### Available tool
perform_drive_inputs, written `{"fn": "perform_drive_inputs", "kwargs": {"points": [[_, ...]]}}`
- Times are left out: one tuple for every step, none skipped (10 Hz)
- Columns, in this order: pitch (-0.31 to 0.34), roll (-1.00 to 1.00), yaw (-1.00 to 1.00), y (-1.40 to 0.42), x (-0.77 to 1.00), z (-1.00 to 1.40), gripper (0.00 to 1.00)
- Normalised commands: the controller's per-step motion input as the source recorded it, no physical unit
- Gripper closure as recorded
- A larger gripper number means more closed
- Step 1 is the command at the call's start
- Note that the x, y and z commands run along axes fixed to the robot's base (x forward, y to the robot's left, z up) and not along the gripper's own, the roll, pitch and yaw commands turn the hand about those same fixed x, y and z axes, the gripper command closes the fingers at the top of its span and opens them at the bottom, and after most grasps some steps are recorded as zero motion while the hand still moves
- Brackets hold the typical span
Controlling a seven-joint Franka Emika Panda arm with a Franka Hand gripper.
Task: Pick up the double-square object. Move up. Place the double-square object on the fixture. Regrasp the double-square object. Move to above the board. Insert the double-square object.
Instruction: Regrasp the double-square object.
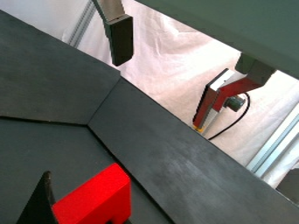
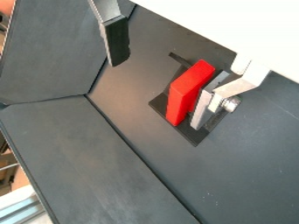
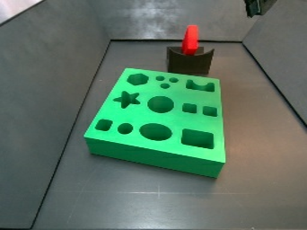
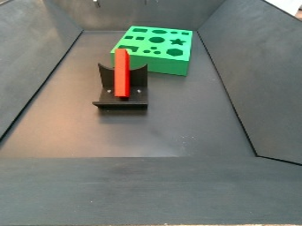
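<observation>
Red double-square object (image 4: 120, 70) stands on its edge in the fixture (image 4: 122, 93), with its long side going straight up and its thin edge on top. My gripper (image 2: 163, 52) is up high and well away from it, with its fingers (image 2: 117, 39) apart and nothing between them. I think I have to come down over the block to grab it again, while the board (image 3: 160, 117) waits just beside the fixture.

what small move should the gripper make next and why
Probably lower the gripper toward the double-square object for the regrasp. The red piece stands upright on the fixture, the fingers are apart with nothing between them, and the board holds no piece.
</observation>
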Motion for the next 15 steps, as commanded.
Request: {"fn": "perform_drive_inputs", "kwargs": {"points": [[0.029,0.15,0.09,-0.05,0.21,-0.04,0.0],[0.039,0.14,0.08,-0.05,0.2,-0.04,0.0],[0.044,0.14,0.08,-0.05,0.2,-0.04,0.0],[0.056,0.13,0.09,-0.05,0.19,-0.04,0.0],[0.059,0.13,0.09,-0.04,0.18,-0.04,0.0],[0.064,0.12,0.09,-0.04,0.18,-0.04,0.0],[0.067,0.12,0.09,-0.04,0.18,-0.04,0.0],[0.07,0.12,0.09,-0.04,0.17,-0.04,0.0],[0.07,0.12,0.09,-0.04,0.17,-0.04,0.0],[0.071,0.12,0.09,-0.04,0.17,-0.04,0.0],[0.072,0.12,0.09,-0.04,0.17,-0.04,0.0],[0.072,0.12,0.09,-0.04,0.17,-0.04,0.0],[0.072,0.12,0.1,-0.04,0.17,-0.04,0.0],[0.072,0.12,0.1,-0.04,0.17,-0.04,0.0],[0.072,0.12,0.1,-0.04,0.17,-0.04,0.0]]}}
